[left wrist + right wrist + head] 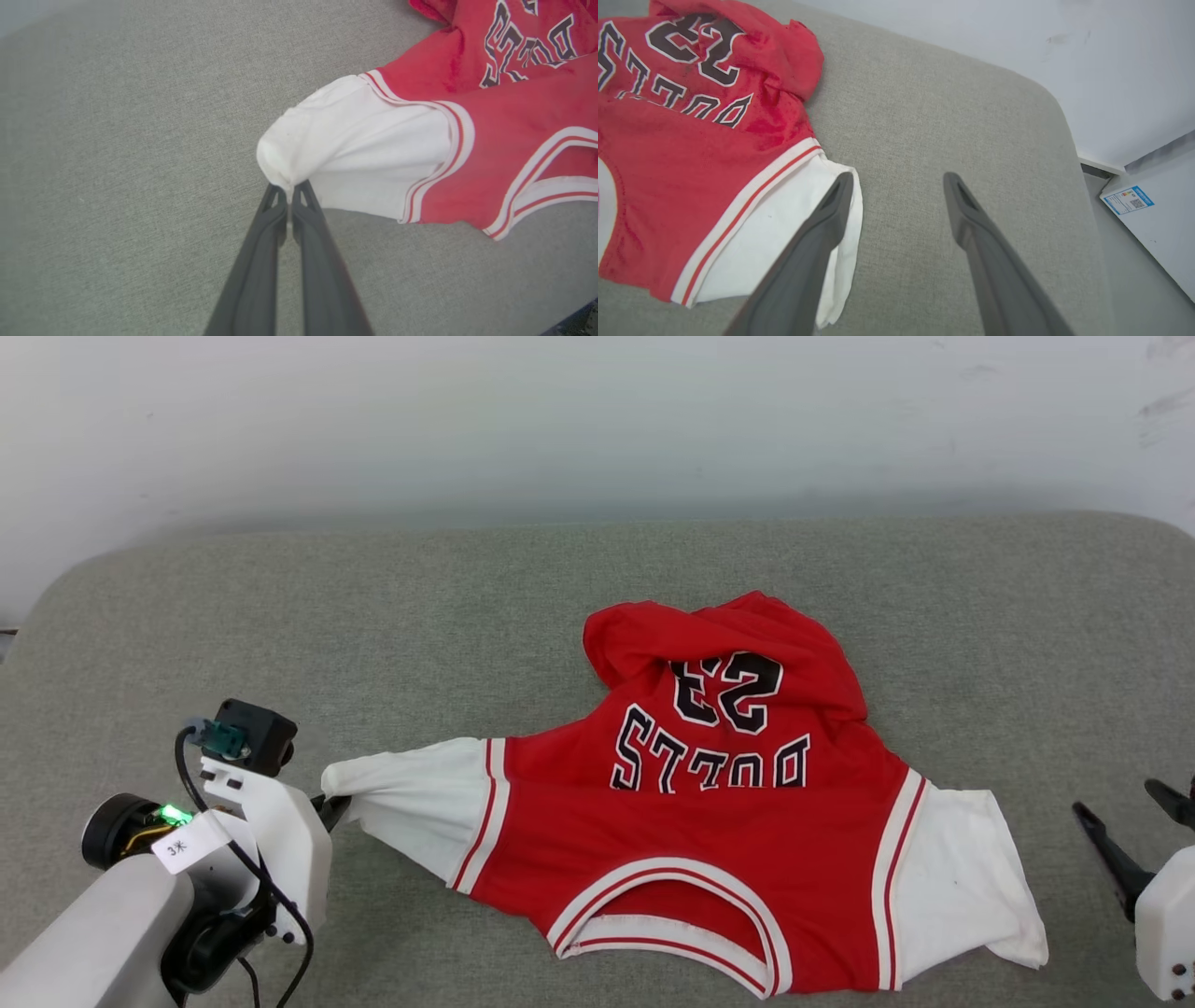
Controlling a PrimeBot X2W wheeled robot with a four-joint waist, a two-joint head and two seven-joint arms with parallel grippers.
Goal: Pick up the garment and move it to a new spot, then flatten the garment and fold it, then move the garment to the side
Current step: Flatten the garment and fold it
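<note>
The garment [709,821] lies near the grey cushion's [467,616] front edge, collar nearest, hem bunched toward the back. Flattening likely needs both sleeves drawn outward evenly and low. The left gripper [289,189] is clamped on one white sleeve tip. The right gripper [899,179], jaws apart, hovers at the other sleeve's edge.

One garment [709,821], two hands [289,186] [899,176]

Light is bright, soft and even. A faint shadow lines the edge of the garment [373,154] just right of the left fingers [261,261]. The fingers blur toward their bases; beyond their tips the weave is sharp.
</note>
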